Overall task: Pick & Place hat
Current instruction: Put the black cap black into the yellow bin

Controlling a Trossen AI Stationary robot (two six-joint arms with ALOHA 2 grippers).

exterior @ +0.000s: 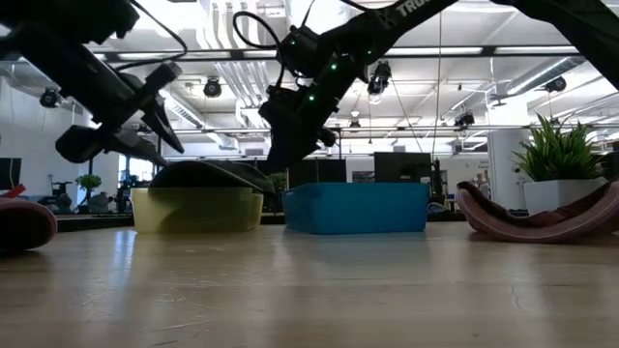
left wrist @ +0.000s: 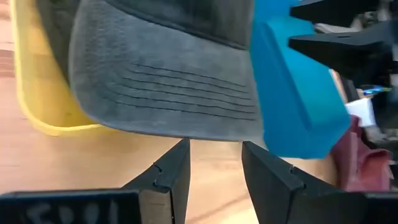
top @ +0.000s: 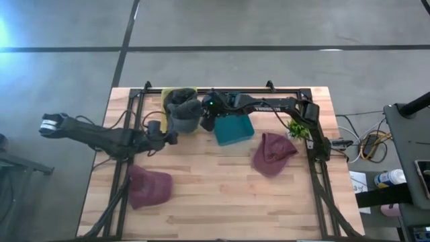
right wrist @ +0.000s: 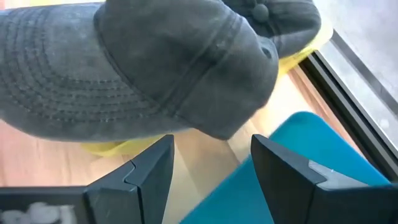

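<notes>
1. Foreground, near edge of the tabletop (top: 222, 202): a maroon hat (top: 148, 187) lies slumped at my left. A second maroon hat (top: 272, 153) rests crumpled farther right, beside a small potted plant (top: 296, 128). Both are out of the hands' reach for now.

2. Middle ground: my left hand (top: 169, 138) hovers just short of the grey hat, fingers (left wrist: 171, 174) parted a moderate gap and holding nothing. My right hand (top: 209, 119) hangs over the seam between the two bins, fingers (right wrist: 149, 171) likewise apart and empty.

3. Far side: the grey hat (top: 183, 107) sits on the yellow bin (top: 168, 101), its brim overhanging the bin's near wall; the teal bin (top: 234, 129) stands just beside it.

4. Handling, as I judge it: the hat is light, soft cloth at the crown, which would collapse under a pinch. The stitched brim (left wrist: 174, 93) looks stiffer and holds its curve.

5. Grasp point, as I judge it: I would take the free brim edge, one finger above and one below. The washed fabric should grip well and is not fragile.
</notes>
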